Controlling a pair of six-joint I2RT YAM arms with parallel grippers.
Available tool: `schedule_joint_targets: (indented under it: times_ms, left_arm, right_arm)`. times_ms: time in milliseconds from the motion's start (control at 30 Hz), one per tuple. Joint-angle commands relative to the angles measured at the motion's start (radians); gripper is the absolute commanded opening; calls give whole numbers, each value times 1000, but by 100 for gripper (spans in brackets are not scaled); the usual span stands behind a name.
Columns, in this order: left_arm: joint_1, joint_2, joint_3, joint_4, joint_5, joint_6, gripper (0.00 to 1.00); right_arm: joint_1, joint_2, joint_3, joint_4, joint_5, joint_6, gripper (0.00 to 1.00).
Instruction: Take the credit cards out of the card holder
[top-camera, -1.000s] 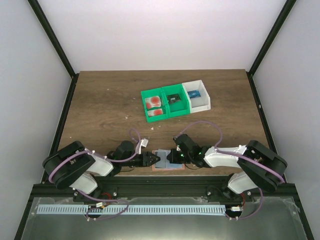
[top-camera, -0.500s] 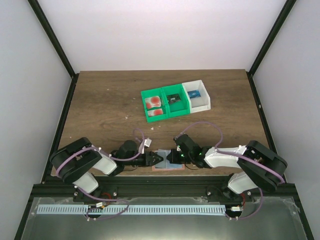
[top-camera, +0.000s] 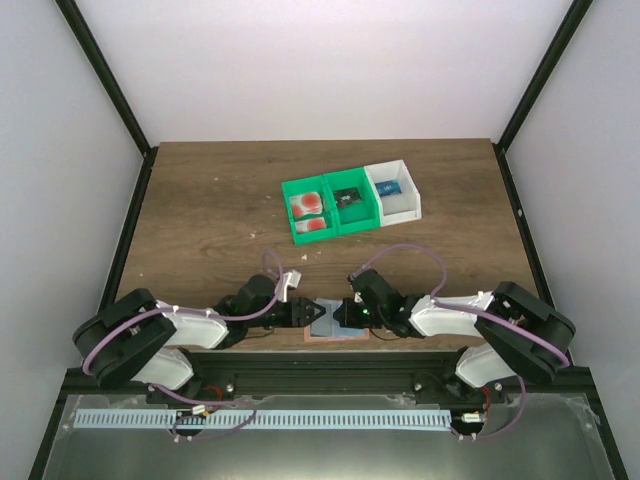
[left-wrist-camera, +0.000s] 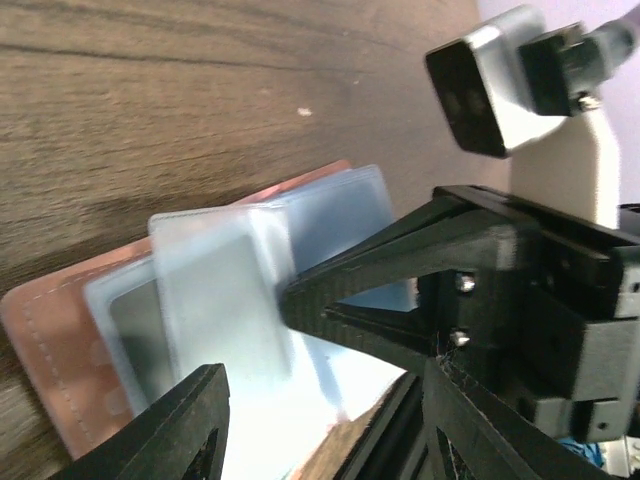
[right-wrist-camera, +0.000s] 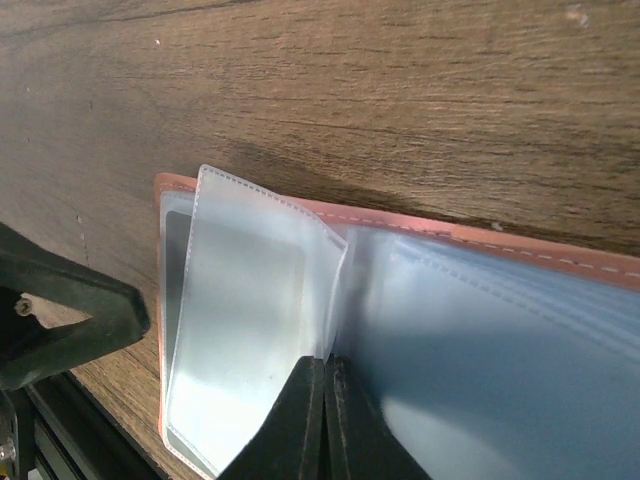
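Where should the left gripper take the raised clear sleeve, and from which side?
Grip the sleeve at its free outer edge, from the left. It stands tilted off the holder, the right gripper pins its inner edge, and the open left gripper faces the free one.

You had the card holder (right-wrist-camera: 480, 330) showing a salmon-pink stitched rim and frosted blue-grey sleeves on the dark brown woodgrain table (top-camera: 200, 220). The small packets (top-camera: 307, 204) in the green bins (top-camera: 331, 205) were pale pink with red-orange blots. The white bin (top-camera: 405, 212) held something blue.
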Motion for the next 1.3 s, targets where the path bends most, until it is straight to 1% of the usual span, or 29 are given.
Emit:
schedule_joint_targets:
  times_ms: [0,333,667,833,933,1100,1267]
  left_arm:
    - [-6,40,18,-41,-22,30,56]
    - [-16,84,26,-41,-32,25,57]
    - [-25,146,24,69,35,-47,58]
    - [-25,111,34,31,24,-32,58]
    - [-26,121,36,64,48,-51,58]
    - [-27,152,19,183,92,-124,58]
    - [-28,136,32,187,101,-132,58]
  right_arm:
    - [12,-4,-16,-33,-14,5,1]
    - [12,-10,-30,-21,-13,17,1]
    - [12,-8,-37,-4,-16,25,0]
    - [12,-15,-39,-7,-13,25,0]
    - [12,-16,-42,0,-16,28,1]
    - [12,-37,-45,6,-15,33,5]
    - [12,-88,-40,-14,-2,26,9]
